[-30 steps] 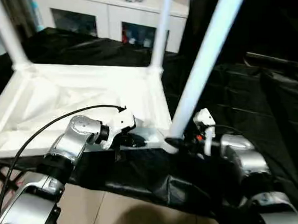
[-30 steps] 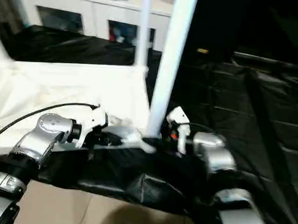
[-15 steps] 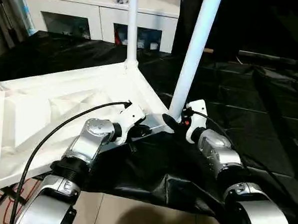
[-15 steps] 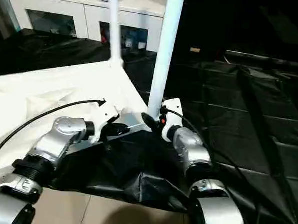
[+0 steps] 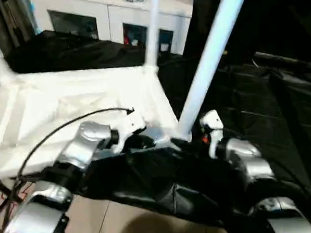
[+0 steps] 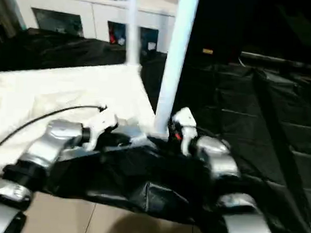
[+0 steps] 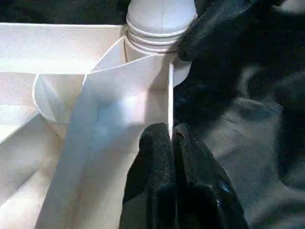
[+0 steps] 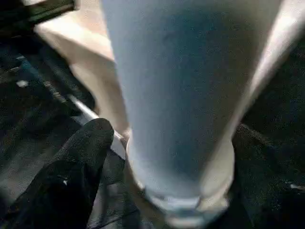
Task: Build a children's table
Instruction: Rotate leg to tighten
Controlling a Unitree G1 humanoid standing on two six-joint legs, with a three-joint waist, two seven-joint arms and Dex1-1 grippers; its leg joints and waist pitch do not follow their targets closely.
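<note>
Children's table upturned, three legs visible.

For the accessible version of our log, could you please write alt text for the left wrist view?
The left gripper, its two black fingers shut on a thin upright edge of the upturned white children's table, points toward a corner socket where a round white leg is seated. A black finger of the right gripper rests against the leg's base, with black sheeting beside it.
</note>
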